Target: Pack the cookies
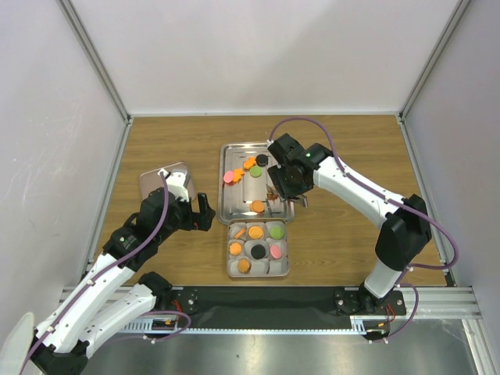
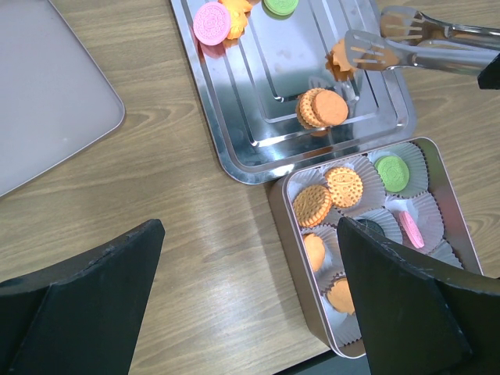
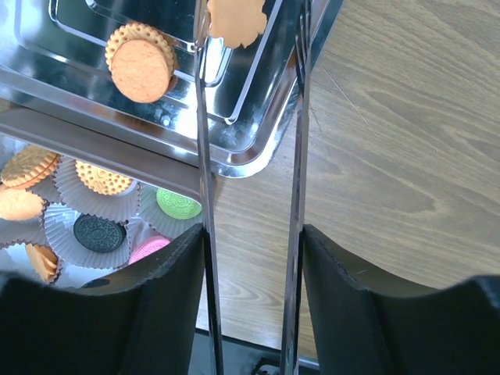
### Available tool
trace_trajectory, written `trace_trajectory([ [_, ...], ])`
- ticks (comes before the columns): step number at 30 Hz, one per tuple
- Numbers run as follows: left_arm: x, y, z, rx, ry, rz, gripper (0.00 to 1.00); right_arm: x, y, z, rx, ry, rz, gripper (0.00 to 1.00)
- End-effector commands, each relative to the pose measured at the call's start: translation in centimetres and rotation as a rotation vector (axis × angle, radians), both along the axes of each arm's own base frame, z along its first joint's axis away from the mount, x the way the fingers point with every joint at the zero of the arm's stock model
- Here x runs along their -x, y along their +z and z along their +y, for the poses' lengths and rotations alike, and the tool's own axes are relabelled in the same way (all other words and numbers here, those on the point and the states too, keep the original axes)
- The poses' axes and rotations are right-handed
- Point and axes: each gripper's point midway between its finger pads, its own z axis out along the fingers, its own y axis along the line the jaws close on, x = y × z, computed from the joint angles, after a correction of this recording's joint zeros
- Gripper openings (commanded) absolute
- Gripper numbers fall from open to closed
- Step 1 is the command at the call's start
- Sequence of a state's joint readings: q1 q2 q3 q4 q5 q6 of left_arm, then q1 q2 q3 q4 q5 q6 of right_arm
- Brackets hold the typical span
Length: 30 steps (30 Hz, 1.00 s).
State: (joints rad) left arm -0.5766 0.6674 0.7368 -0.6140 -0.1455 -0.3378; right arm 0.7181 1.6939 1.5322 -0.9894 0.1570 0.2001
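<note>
The right claw (image 3: 251, 242) is seen pinching a pair of metal tongs (image 3: 204, 156). One finger is pressed on the outside of each arm, and the two arms are kept apart, not squeezed together. Straight ahead of this claw, at the far end of the tongs, an orange cookie (image 3: 234, 17) with a wavy edge is found against one arm, while the other arm stands clear of it. Whether it rests on the metal or is lifted cannot be told. Under the tips a steel tray (image 3: 258, 148) is placed. On its near part, to the left of the right claw, a sandwich cookie (image 3: 141, 62) is laid flat. More cookies (image 1: 229, 176) in pink, orange, green and black are gathered on the far part of the tray, beyond the claw and to its left. Nearer the arm bases than this claw, and also to its left, a metal box (image 1: 230, 269) is set just beside the tray's near edge. It is lined with paper cups (image 2: 406, 160), in which orange, green, black and pink pieces are already laid. The left claw (image 2: 248, 258) is spread wide over the wooden table (image 2: 195, 234), with nothing between its fingers. The box is seen to its right, the tray ahead and to the right, and a flat grey lid (image 2: 47, 94) ahead and to its left.
</note>
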Motion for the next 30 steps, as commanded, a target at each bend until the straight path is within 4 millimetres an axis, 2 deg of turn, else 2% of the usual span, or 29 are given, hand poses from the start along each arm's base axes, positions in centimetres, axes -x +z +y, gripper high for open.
trace_trajectory([
  [1, -0.4, 1.2, -0.3, 0.022, -0.012, -0.042, 1.0, -1.3, 1.4, 1.1, -0.02, 0.011, -0.059, 0.57],
  [10, -0.5, 1.2, -0.3, 0.02, -0.009, -0.041, 1.0, -1.1, 0.3, 2.2, 0.008, 0.039, -0.038, 0.57],
  [16, -0.5, 1.3, -0.2, 0.02, -0.008, -0.043, 1.0, -1.4, -0.6, 2.1, 0.058, 0.033, -0.032, 0.54],
  [22, -0.4, 1.3, -0.3, 0.022, -0.012, -0.044, 1.0, -1.2, -0.5, 2.4, 0.049, 0.045, -0.023, 0.45],
  [26, -0.4, 1.3, -0.4, 0.024, -0.014, -0.045, 1.0, -1.2, 0.3, 2.2, 0.044, 0.042, -0.032, 0.36],
  [30, -0.4, 1.3, -0.3, 0.023, -0.011, -0.045, 1.0, -1.4, 2.2, 1.7, 0.029, 0.025, -0.074, 0.34],
])
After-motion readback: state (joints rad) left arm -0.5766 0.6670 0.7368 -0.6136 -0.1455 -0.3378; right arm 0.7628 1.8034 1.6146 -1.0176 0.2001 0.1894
